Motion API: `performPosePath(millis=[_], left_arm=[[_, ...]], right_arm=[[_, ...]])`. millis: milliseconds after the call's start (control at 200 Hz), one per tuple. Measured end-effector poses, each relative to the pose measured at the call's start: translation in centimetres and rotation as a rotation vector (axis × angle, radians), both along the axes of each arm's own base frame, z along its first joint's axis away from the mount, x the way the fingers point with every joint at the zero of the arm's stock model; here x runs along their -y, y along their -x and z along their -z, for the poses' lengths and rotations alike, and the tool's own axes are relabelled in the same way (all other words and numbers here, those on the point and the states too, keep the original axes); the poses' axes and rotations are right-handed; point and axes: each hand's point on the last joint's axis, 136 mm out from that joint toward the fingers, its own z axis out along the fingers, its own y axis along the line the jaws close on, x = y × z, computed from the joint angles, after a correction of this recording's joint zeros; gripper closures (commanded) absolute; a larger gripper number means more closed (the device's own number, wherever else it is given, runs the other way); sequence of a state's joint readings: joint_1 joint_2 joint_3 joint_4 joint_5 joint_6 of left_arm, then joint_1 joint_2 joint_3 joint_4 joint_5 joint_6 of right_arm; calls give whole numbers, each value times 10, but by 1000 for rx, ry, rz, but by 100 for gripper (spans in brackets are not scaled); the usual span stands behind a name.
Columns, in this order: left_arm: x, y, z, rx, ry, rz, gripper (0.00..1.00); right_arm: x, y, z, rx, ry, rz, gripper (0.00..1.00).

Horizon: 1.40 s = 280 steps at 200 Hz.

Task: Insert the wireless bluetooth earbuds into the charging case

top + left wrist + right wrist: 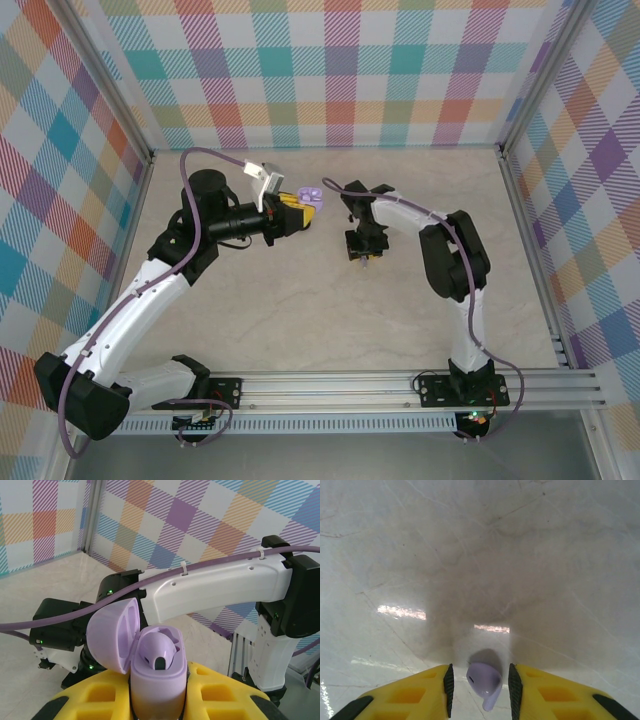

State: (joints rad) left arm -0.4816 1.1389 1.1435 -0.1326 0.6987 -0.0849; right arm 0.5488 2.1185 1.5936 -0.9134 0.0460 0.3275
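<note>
Lilac charging case (155, 680), lid (112, 637) raised for loading, clenched in left pincer (157, 700); right pincer (481, 679) released, straddling loose earbud (484, 684) on table (470, 555).

The light was bright and even, coming from above. The shiny table (560, 555) had white glare at nine o'clock and near the middle. A soft grey shadow ran down from twelve o'clock. My yellow fingers (405, 700) at six o'clock looked a little fuzzy.

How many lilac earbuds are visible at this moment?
2. The first earbud sits in the open charging case; the second earbud lies between the right end effector's fingers. More may be hidden.
</note>
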Motion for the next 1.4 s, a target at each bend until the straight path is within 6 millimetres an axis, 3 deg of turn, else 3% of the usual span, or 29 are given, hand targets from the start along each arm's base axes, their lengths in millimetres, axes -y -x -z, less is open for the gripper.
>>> performPosePath(millis=[560, 1025, 1400], left_arm=[[0, 0, 0, 0, 0, 0, 88], [0, 0, 1, -4, -2, 0, 88], [0, -1, 4, -15, -9, -4, 88]], right_arm=[[6, 2, 7, -10, 66, -5, 67], [6, 2, 5, 17, 79, 34, 79], [36, 2, -6, 106, 117, 97, 79]])
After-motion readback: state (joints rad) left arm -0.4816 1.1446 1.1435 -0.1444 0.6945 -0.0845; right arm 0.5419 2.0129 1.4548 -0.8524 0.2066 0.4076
